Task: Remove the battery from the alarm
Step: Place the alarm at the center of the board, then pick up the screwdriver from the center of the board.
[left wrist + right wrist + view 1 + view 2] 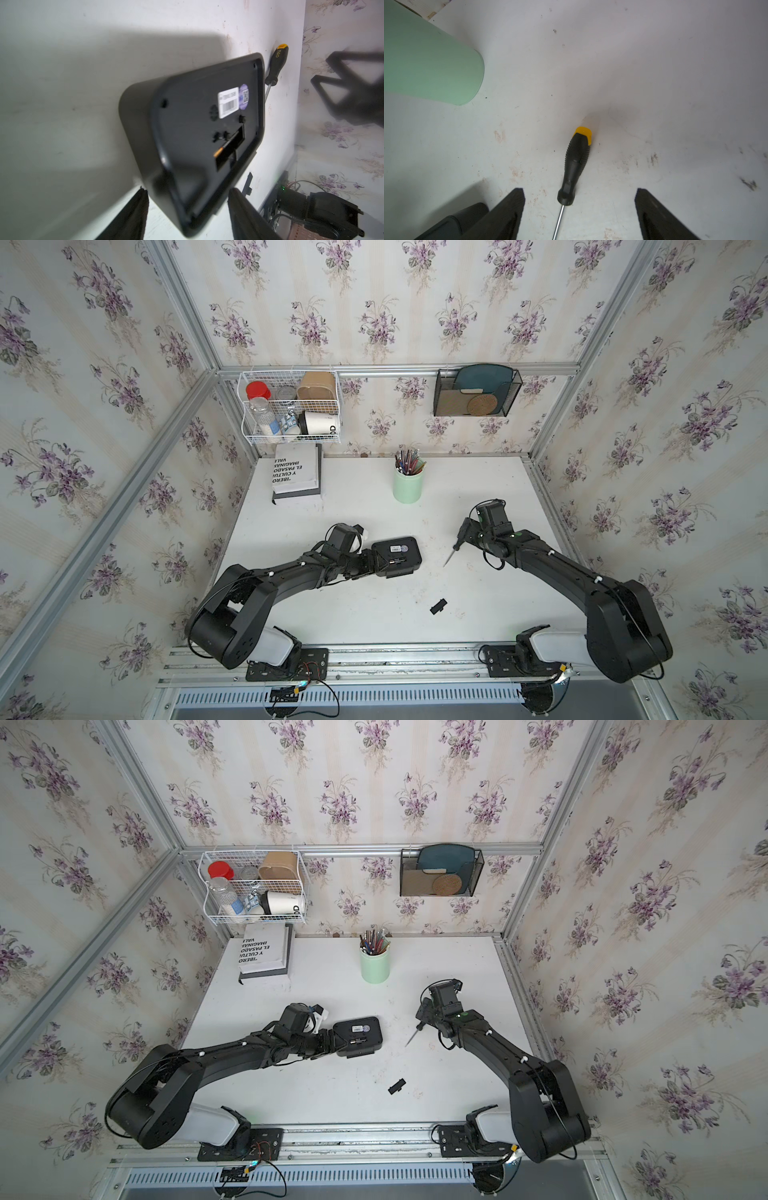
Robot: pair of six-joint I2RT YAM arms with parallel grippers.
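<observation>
Though set astride one short end of the alarm, cannot be read as grip or release: fairly wide apart for the fingers of the left gripper, with contact against the case too blurred to judge. Probably placed so to steady the case, lying back upward on the table with the compartment open. Holds the battery in that slot, gold end nearer the fingers. Across the table, spread wide on the right gripper, either side of the screwdriver without touching it; lying flat, likely of no further use. Nearer the front edge, well apart from the alarm, a small black cover piece, presumably off to expose the cell. Next, by judgement: reaching in for the battery.
</observation>
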